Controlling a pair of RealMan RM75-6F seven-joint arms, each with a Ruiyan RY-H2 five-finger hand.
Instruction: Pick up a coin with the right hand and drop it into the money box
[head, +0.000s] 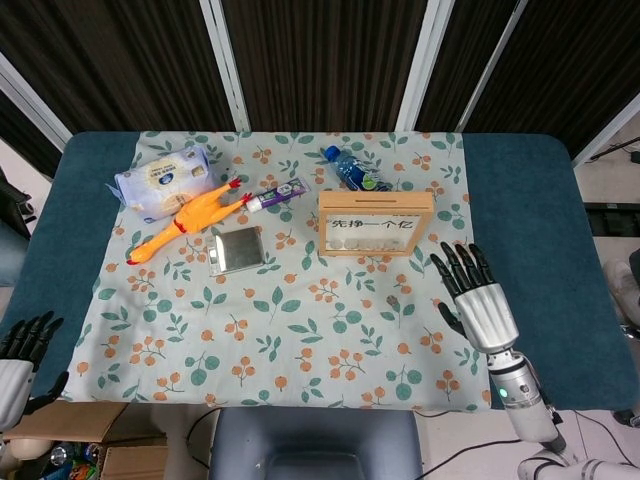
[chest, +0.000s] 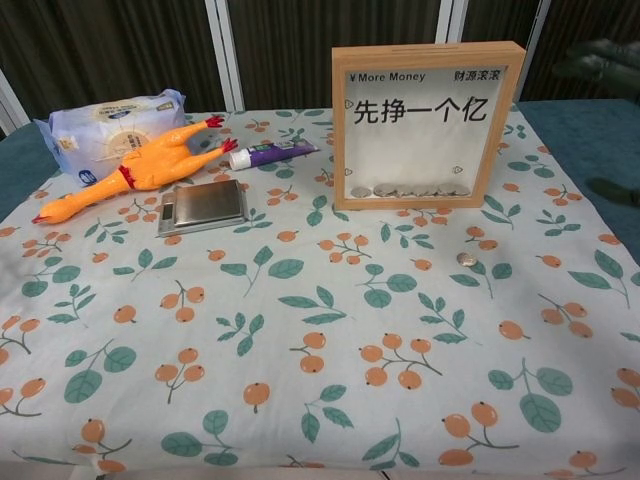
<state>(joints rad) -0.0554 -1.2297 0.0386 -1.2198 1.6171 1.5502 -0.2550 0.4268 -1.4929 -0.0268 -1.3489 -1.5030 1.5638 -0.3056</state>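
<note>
The wooden-framed money box (head: 375, 198) stands upright right of the cloth's middle, with several coins (chest: 410, 189) lying along its bottom behind the clear front (chest: 500, 130). One loose coin (chest: 465, 259) lies on the cloth in front of the box, toward its right. My right hand (head: 475, 300) hovers near the cloth's right edge, nearer than the box, fingers spread and holding nothing; the chest view shows it only as a dark blur (chest: 605, 55) at the upper right. My left hand (head: 20, 352) hangs off the table's near left corner, fingers apart and empty.
An orange rubber chicken (head: 190, 220), a pack of wipes (head: 165, 180), a toothpaste tube (head: 277, 193) and a flat silver scale (head: 237, 248) lie left of the box. A blue water bottle (head: 350, 168) lies behind it. The floral cloth (head: 300, 340) covers the blue table.
</note>
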